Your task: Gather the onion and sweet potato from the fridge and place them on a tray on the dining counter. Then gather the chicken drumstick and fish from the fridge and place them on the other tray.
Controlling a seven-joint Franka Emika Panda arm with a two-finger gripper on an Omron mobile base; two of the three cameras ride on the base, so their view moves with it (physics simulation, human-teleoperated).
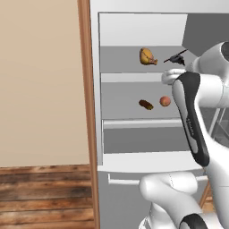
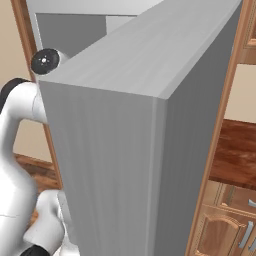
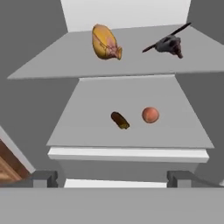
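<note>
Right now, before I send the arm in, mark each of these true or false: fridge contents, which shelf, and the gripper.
1. The onion and the sweet potato lie on the same shelf of the fridge. True.
2. The chicken drumstick lies on the shelf below them. False: it lies on the shelf above.
3. The fish shares the drumstick's shelf. True.
4. The gripper is shut on the onion. False: it is open, short of the shelves, holding nothing.
5. In the hand view, the sweet potato touches the onion. False: a gap separates them.
</note>
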